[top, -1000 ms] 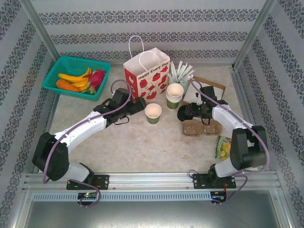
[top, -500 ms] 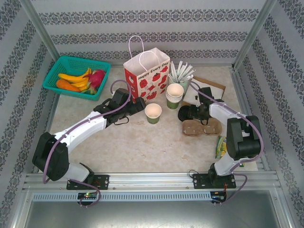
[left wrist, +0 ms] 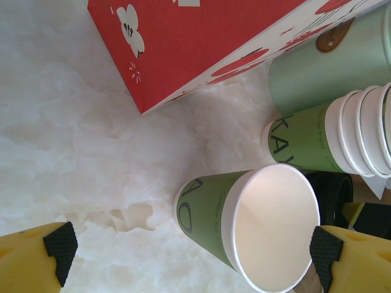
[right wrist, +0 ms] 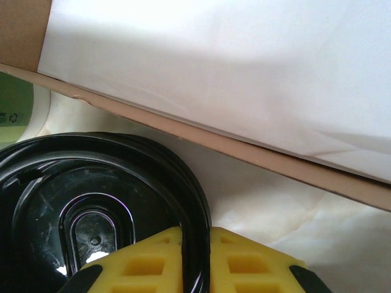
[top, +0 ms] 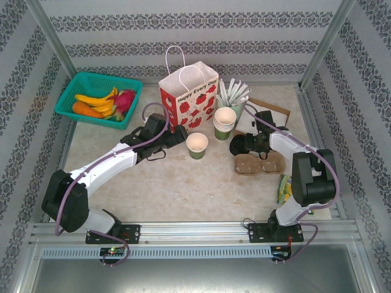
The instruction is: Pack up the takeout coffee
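The left gripper (left wrist: pixel 192 247) has its fingers wide apart and has not moved. The cup (left wrist: pixel 269 226) stands just ahead of it, in line with the gap, and nothing touches it. The bag (top: pixel 188 101) is near. The right gripper (right wrist: pixel 195 259) is pinched on the rim of a black lid (right wrist: pixel 91 201). Its arm has folded in, but the lid hardly moved. I think the cup is not packed yet.

Bare table (top: pixel 183 183) nearward of green paper cup (top: pixel 197 145). Strawberry bag (top: pixel 190 101) just behind it; cup stack (top: pixel 224 125), black lid (right wrist: pixel 91 177) rightward.
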